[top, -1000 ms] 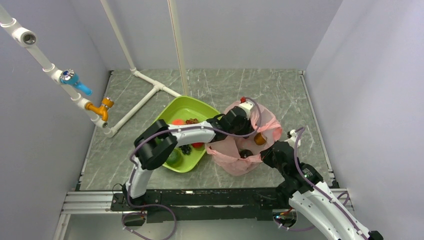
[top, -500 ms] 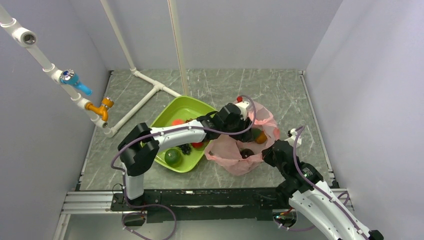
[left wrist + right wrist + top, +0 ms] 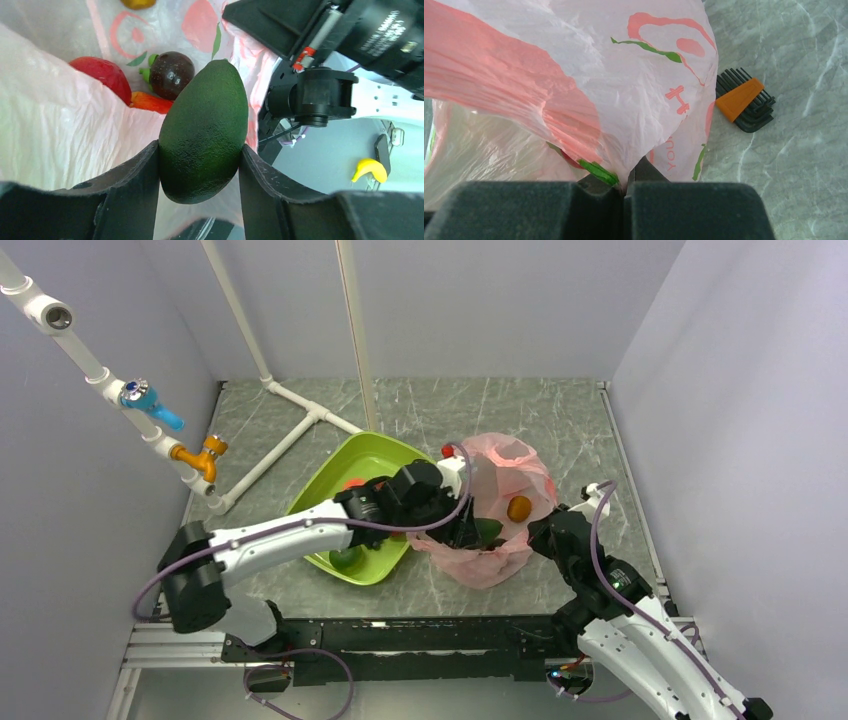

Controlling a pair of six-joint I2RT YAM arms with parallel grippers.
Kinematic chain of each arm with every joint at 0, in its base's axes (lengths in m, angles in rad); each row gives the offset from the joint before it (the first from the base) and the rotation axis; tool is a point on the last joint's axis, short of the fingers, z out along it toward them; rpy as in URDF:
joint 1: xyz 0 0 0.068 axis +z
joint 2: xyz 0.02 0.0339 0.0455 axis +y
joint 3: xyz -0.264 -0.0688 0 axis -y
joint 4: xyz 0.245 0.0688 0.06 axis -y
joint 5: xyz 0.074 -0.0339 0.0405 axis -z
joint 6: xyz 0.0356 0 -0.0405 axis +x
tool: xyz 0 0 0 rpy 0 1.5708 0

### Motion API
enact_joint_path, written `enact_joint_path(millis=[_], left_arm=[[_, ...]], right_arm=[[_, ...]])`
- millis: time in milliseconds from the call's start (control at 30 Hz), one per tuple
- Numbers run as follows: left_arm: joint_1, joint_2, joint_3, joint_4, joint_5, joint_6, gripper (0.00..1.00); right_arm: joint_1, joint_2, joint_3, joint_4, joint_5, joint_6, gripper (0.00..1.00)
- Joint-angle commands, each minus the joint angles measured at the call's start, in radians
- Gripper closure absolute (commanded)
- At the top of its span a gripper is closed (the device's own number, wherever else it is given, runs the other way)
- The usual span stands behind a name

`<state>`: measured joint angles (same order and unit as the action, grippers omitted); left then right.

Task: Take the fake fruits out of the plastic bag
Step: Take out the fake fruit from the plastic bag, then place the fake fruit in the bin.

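Note:
The pink plastic bag (image 3: 500,472) stands right of the lime-green tray (image 3: 372,452). My left gripper (image 3: 199,150) is shut on a dark green avocado (image 3: 204,132) at the bag's mouth; from above it (image 3: 470,530) is at the bag's near left side. Inside the bag (image 3: 60,125) lie a red apple (image 3: 97,75), a dark purple round fruit (image 3: 171,74) and an orange piece (image 3: 150,102). An orange fruit (image 3: 518,508) shows through the bag. My right gripper (image 3: 626,187) is shut on the bag's edge (image 3: 574,75), at its near right side (image 3: 545,535).
The tray holds a green round fruit (image 3: 345,558) and a red one (image 3: 352,483). A black hex key set with an orange holder (image 3: 744,100) lies on the table right of the bag. White pipes (image 3: 290,435) run at the back left.
My left gripper has moved from the bag's far side to its near left side and now holds the avocado. The bag's top has risen. The right gripper has kept its hold.

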<state>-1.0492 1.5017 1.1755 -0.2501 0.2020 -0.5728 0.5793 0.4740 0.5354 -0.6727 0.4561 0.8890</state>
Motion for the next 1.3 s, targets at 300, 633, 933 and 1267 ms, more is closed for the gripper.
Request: enact_joint_path(millis=[300, 633, 933, 1267], left_arm=[[0.029, -0.333, 0.075, -0.390, -0.524, 0.028, 0.88], [0.300, -0.452, -0.120, -0.526, -0.715, -0.055, 0.75], [0.497, -0.293, -0.172, -0.423, -0.670, 0.077, 0.69], [0.530, -0.218, -0.087, -0.495, -0.632, 0.038, 0.01]], right_arm=[[0.005, -0.022, -0.012, 0.018, 0.016, -0.003, 1.00], [0.004, 0.011, 0.046, 0.019, 0.054, -0.064, 1.00], [0.004, 0.014, 0.047, 0.026, 0.032, -0.072, 1.00], [0.005, 0.025, 0.071, 0.079, -0.122, -0.210, 1.00]])
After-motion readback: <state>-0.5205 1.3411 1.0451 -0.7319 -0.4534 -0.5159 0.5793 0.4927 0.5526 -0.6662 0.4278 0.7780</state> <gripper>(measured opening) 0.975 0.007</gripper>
